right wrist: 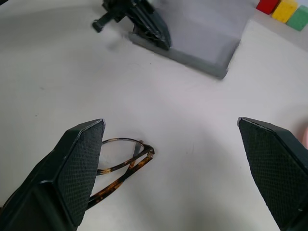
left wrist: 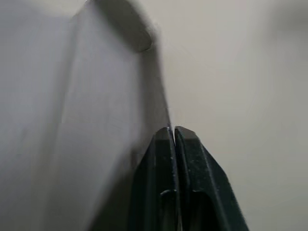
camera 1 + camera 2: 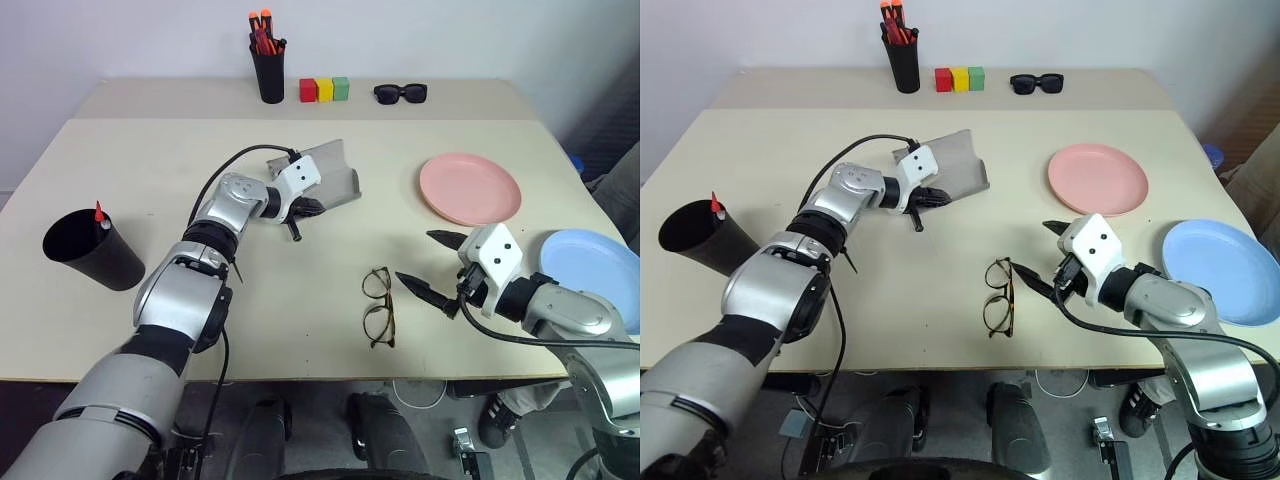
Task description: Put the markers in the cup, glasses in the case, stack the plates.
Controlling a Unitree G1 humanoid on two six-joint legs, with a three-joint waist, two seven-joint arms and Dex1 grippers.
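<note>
1. My left gripper [image 3: 312, 208] is closed at the near edge of the grey case [image 3: 335, 176]; the fingers [image 2: 173, 159] press together with no gap, and I cannot tell whether any of the case is pinched between them.
2. The case sits open at mid-table, its long axis running across the table, slightly skewed, its raised flap towards the far side.
3. My right gripper [image 3: 432, 265] is spread wide and empty, hovering just right of the glasses [image 3: 378, 306].
4. The glasses lie folded on the table near the front edge, long axis running front to back, one lens nearer me and one farther.
5. The pink plate [image 3: 470, 188] lies flat on the right side; the blue plate [image 3: 592, 275] lies nearer me at the right edge, the two apart and unstacked.
6. The black cup [image 3: 90, 250] stands upright at the left, mouth up, a red marker [image 3: 100, 215] tip at its rim.
</note>
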